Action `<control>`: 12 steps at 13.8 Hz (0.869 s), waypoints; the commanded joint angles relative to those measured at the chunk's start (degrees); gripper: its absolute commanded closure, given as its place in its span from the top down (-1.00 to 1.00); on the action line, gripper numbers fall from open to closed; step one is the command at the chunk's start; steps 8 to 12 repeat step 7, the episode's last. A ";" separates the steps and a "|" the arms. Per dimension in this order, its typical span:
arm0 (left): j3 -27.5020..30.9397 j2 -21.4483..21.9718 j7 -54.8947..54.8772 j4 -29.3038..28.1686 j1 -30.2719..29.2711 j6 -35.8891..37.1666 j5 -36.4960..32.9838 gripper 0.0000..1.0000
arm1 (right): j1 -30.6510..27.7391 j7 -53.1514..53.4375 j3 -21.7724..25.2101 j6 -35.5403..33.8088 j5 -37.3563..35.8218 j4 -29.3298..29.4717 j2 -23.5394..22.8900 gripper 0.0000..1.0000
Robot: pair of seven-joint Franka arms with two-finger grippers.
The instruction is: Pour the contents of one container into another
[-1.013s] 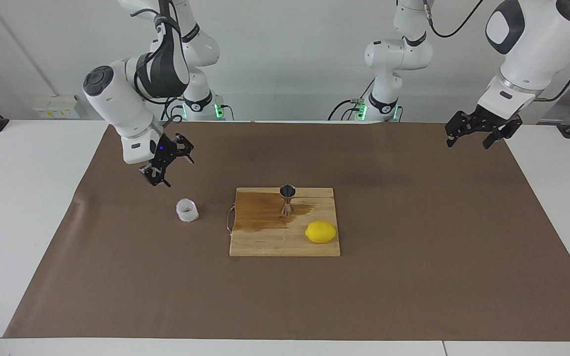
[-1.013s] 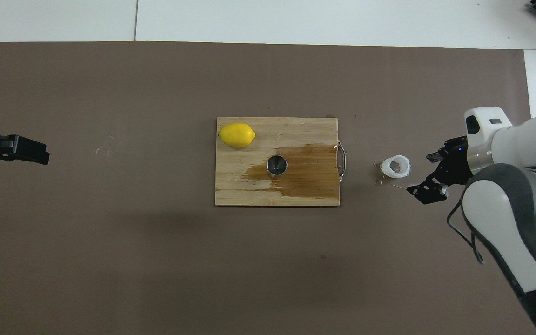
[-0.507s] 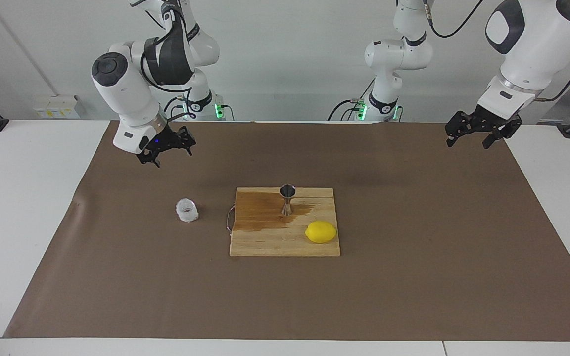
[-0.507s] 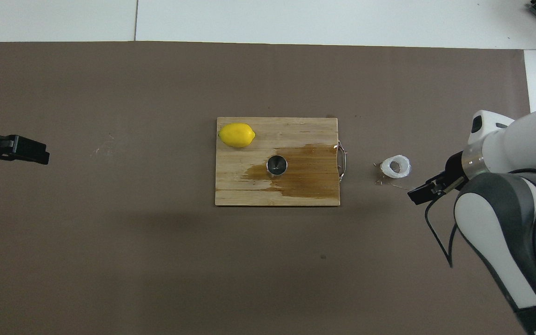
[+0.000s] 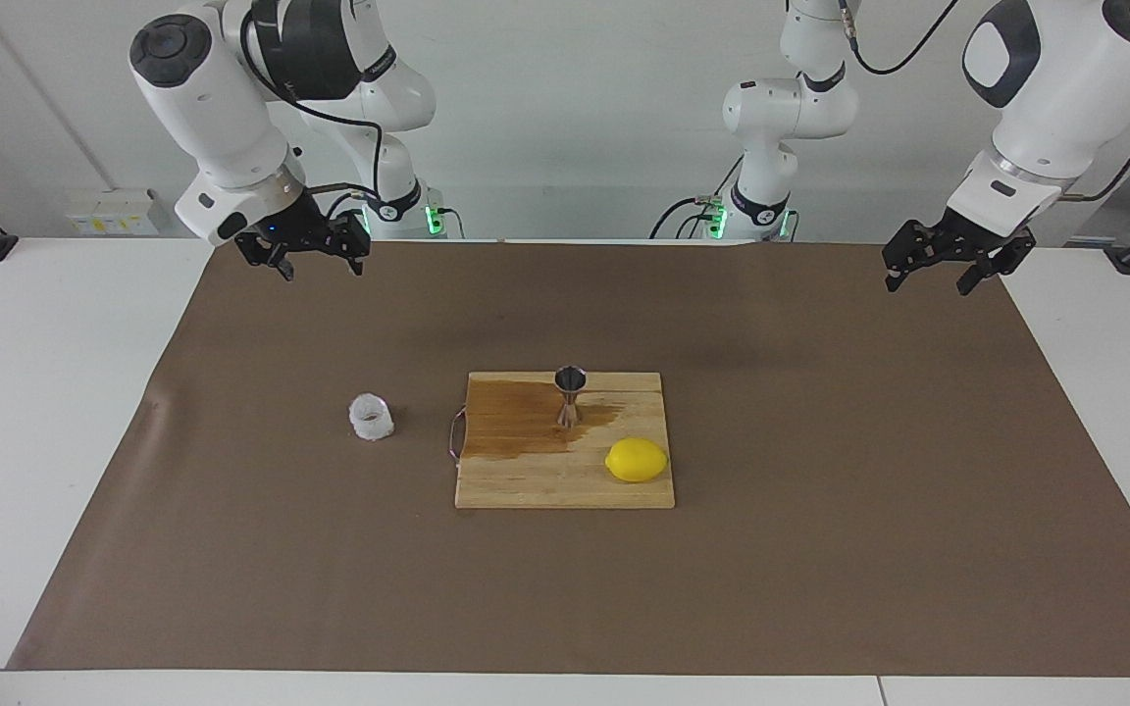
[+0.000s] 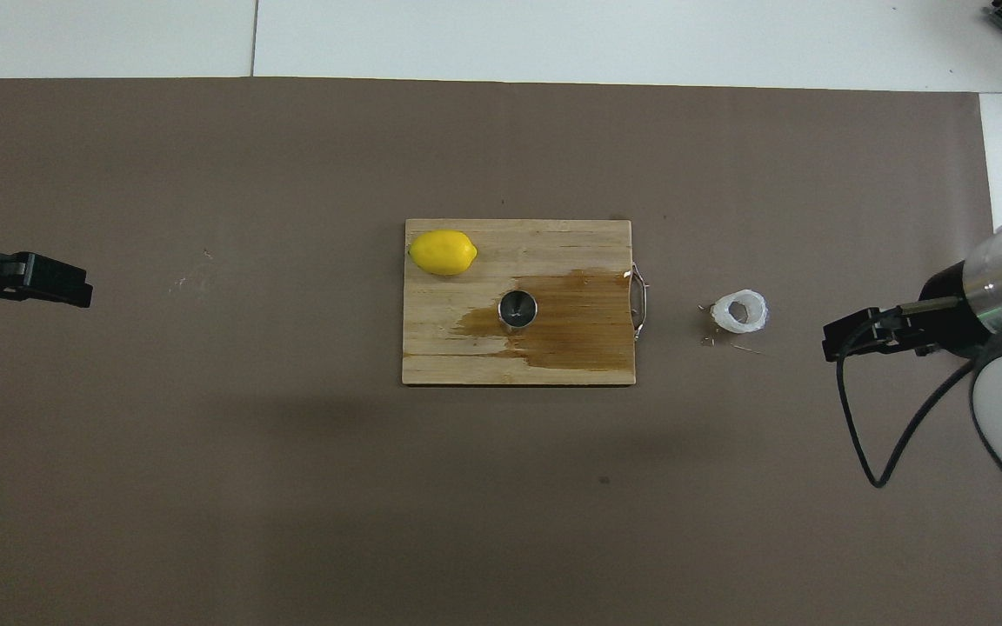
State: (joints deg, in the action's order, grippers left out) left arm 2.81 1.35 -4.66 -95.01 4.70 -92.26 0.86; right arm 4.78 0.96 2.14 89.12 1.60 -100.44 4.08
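Observation:
The small white crinkled cup stands upright on the brown mat, beside the handle end of the wooden board; it also shows in the overhead view. The steel hourglass jigger stands upright on the board, in a wet brown stain, and shows from above in the overhead view. My right gripper is open and empty, raised over the mat's edge at the right arm's end, well clear of the cup; it shows in the overhead view too. My left gripper waits open and empty over the left arm's end.
A wooden cutting board lies mid-table with a metal handle toward the cup. A yellow lemon sits on the board's corner farther from the robots. A wet brown stain covers part of the board. Small specks lie by the cup.
My right gripper has risen and drawn back from beside the cup toward its own base. The cup, jigger and left arm have not moved.

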 commanded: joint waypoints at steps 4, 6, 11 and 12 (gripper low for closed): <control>-0.17 1.64 0.09 -1.76 -0.48 -0.11 0.02 1.00 | -5.05 1.67 -0.91 -3.08 -1.07 9.04 -2.50 1.00; -0.17 1.64 0.01 -1.76 -0.48 -0.11 0.02 1.00 | -4.61 2.19 -0.73 -2.64 -0.81 8.51 -2.15 1.00; -0.17 1.64 0.01 -1.76 -0.48 -0.11 0.02 1.00 | -4.26 2.63 -0.56 -2.46 -0.81 8.51 -2.14 1.00; -0.17 1.64 0.01 -1.76 -0.48 -0.11 0.02 1.00 | -4.26 2.63 -0.56 -2.46 -0.81 8.51 -2.14 1.00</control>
